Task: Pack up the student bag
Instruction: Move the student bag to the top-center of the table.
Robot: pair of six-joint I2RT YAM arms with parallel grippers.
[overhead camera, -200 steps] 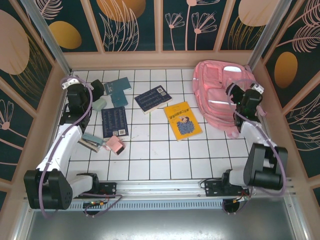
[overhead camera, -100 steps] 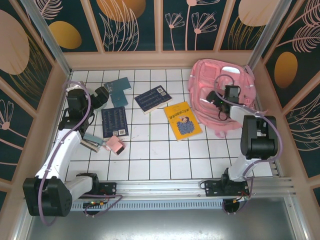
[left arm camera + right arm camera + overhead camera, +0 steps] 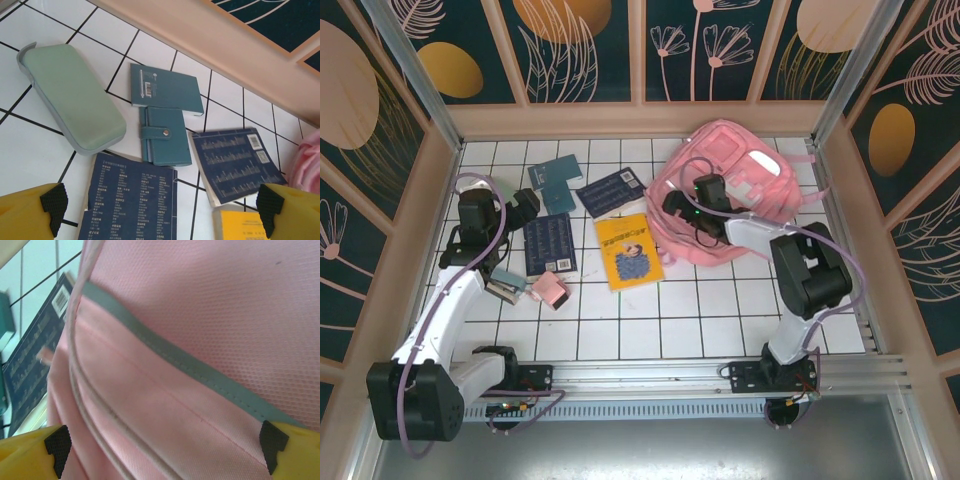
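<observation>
Student bag [image 3: 750, 190] is lying flat on the white tiled floor [image 3: 650, 310], pocket side facing up and pink straps trailing off its right side.

Right gripper [image 3: 678, 206] is sitting over the bag's left edge. In the right wrist view its jaws are standing wide apart, with the yellow fingertips [image 3: 30, 450] showing at the two lower corners. Pink bag cloth is spanning the whole gap between them. A grey stripe [image 3: 200, 375] on the bag is running diagonally across that gap, and a pale cord [image 3: 75, 365] is curving down beside it. Cannot tell whether the pads are touching the cloth; nothing is being pinched.

Left gripper [image 3: 523, 208] is hanging well left of the bag. Its jaws are also spread wide and holding nothing, and the bag is showing as a pink sliver at the right edge of the left wrist view, outside the right-hand fingertip.

Other things, placed from the bag:
- A navy book [image 3: 610, 192] is lying just left of the bag, with one corner at the bag's edge.
- A yellow book [image 3: 628, 250] is lying just beside the bag's near left corner.
- A second navy book [image 3: 132, 200] is lying further left, below the left gripper's open jaws.
- A teal notebook [image 3: 165, 89] and a teal snap wallet [image 3: 165, 137] are touching each other, left of the first navy book.
- A pale green case [image 3: 70, 95] is lying further left again.
- A small pink box [image 3: 552, 290] is sitting well left of the bag, towards the arm bases.
</observation>
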